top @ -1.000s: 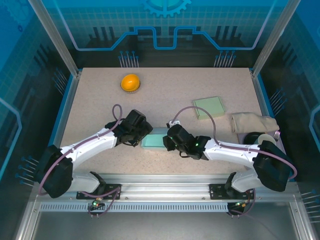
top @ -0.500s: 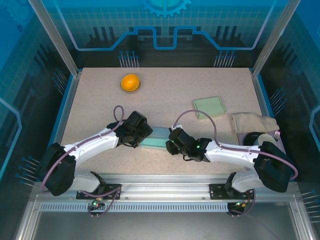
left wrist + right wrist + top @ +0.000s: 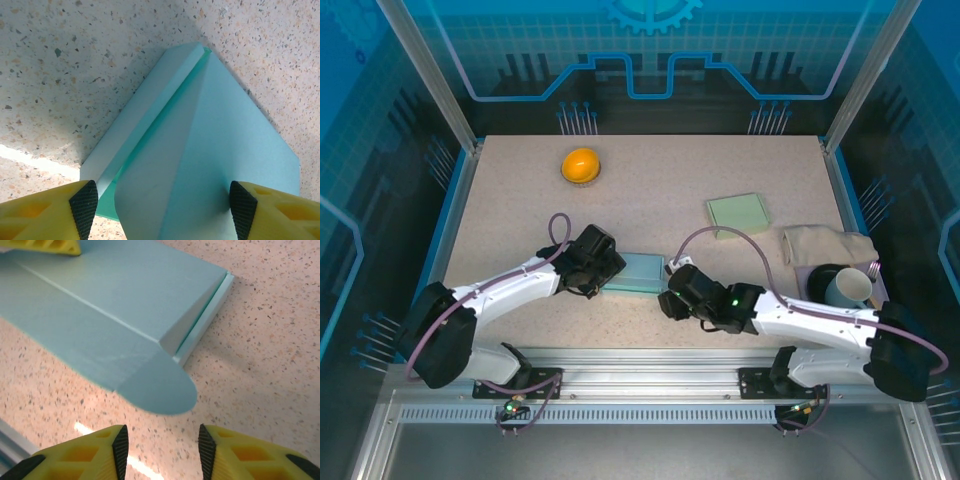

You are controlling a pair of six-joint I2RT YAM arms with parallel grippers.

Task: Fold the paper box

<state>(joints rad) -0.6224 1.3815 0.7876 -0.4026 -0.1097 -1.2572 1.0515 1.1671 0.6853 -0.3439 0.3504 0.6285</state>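
The paper box (image 3: 635, 271) is a flat teal carton lying on the table near the front middle. In the left wrist view the paper box (image 3: 200, 150) has one panel raised along a crease. My left gripper (image 3: 607, 270) is at its left end. Both pads (image 3: 84, 207) of the left gripper (image 3: 162, 210) stand wide apart over the box, not holding it. My right gripper (image 3: 672, 298) hangs just off the box's right end. In the right wrist view the right gripper (image 3: 160, 450) stands open over bare table, and the box's rounded tab (image 3: 160, 387) lies just ahead of it.
An orange round object (image 3: 581, 164) sits at the back left. A flat green pad (image 3: 738, 213) lies right of centre, with a beige cloth (image 3: 825, 243) beyond it. A pale cup (image 3: 847, 288) stands near the right edge. The table's front rail (image 3: 650, 355) runs close in front of both grippers.
My right gripper has opened, let go of the box's right end and backed off toward the front right. The box has stayed about where it was.
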